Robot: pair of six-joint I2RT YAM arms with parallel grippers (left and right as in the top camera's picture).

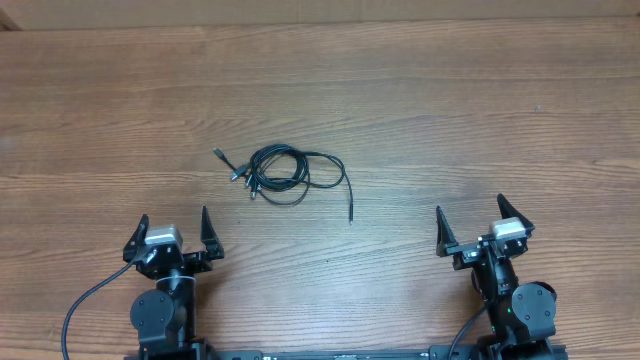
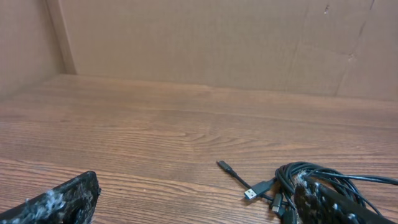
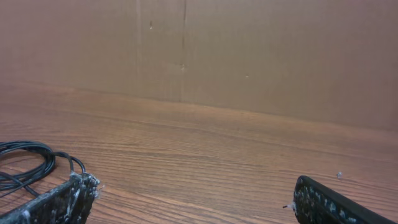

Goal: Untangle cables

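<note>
The cables (image 1: 290, 172) lie as a small bunch of thin black loops in the middle of the table, with plug ends sticking out to the left and one loose end trailing down to the right. In the left wrist view the cables (image 2: 311, 177) lie ahead at right, a silvery USB plug showing. In the right wrist view the cables (image 3: 28, 163) show at the far left. My left gripper (image 1: 172, 235) is open and empty at the near left. My right gripper (image 1: 482, 225) is open and empty at the near right. Both are well short of the cables.
The wooden table (image 1: 450, 110) ends at a brown cardboard wall (image 2: 217, 43) along the far side. The arms' thicker black cables (image 1: 85, 300) hang at the near edge.
</note>
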